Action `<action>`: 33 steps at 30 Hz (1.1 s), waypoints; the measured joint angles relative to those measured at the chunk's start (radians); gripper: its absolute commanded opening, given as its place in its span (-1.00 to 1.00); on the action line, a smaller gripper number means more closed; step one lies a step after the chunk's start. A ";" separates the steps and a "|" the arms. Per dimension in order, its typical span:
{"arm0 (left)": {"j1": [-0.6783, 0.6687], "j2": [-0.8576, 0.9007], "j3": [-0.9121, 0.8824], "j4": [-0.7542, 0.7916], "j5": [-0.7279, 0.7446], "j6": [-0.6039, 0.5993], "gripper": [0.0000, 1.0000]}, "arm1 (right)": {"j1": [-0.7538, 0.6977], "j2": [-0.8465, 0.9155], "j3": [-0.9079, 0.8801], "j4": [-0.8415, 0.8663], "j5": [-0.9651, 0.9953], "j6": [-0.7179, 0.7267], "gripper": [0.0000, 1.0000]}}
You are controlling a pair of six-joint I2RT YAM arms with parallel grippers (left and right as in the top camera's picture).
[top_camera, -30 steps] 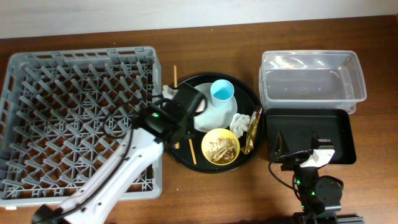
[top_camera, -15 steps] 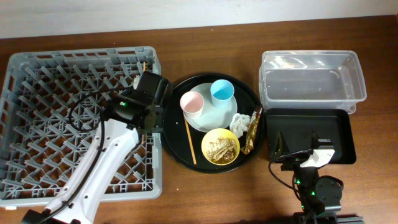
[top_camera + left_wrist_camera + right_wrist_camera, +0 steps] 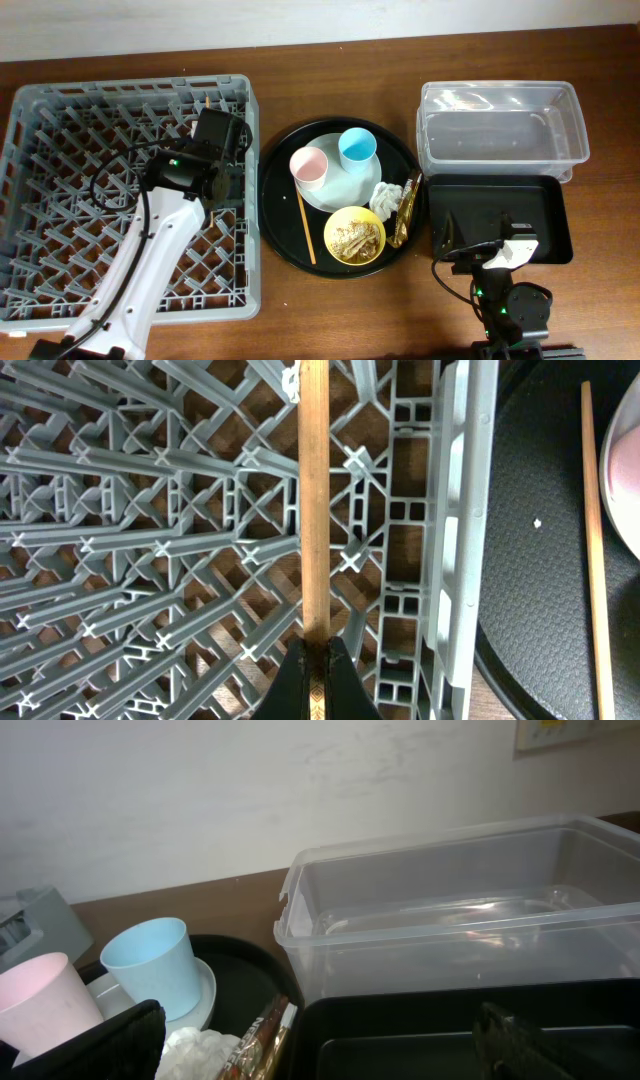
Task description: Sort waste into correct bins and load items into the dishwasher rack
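The grey dishwasher rack (image 3: 60, 200) fills the counter's (image 3: 330, 320) left side; the round black tray (image 3: 280, 200) beside it carries one chopstick (image 3: 306, 228). Right fingers (image 3: 100, 1040) gape wide over the black rectangular tray (image 3: 545, 215). Left fingers (image 3: 290, 685), over the rack's right part, clamp the other chopstick (image 3: 315, 510).

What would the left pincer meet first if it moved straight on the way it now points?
Most likely the dishwasher rack: the left pincer, shut on a chopstick, points at its pegs near one wall. The chopstick's far end would probably touch first; depth is unclear.
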 measured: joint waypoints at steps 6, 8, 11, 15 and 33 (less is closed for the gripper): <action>-0.001 0.000 -0.093 0.090 -0.001 0.004 -0.99 | 0.000 0.000 0.000 0.000 0.000 0.000 0.97; -0.001 0.000 -0.144 0.124 -0.008 0.005 -0.99 | 0.000 0.000 0.000 0.000 0.000 -0.001 0.97; -0.001 0.000 -0.182 0.148 -0.019 0.007 -0.98 | 0.000 0.000 0.000 0.000 0.000 -0.001 0.98; 0.006 0.000 -0.200 0.171 -0.046 0.007 -0.97 | 0.000 0.000 0.000 0.000 0.000 -0.001 0.97; 0.039 0.000 -0.195 0.151 -0.043 0.021 -0.47 | 0.000 0.000 0.000 0.000 0.000 -0.001 0.97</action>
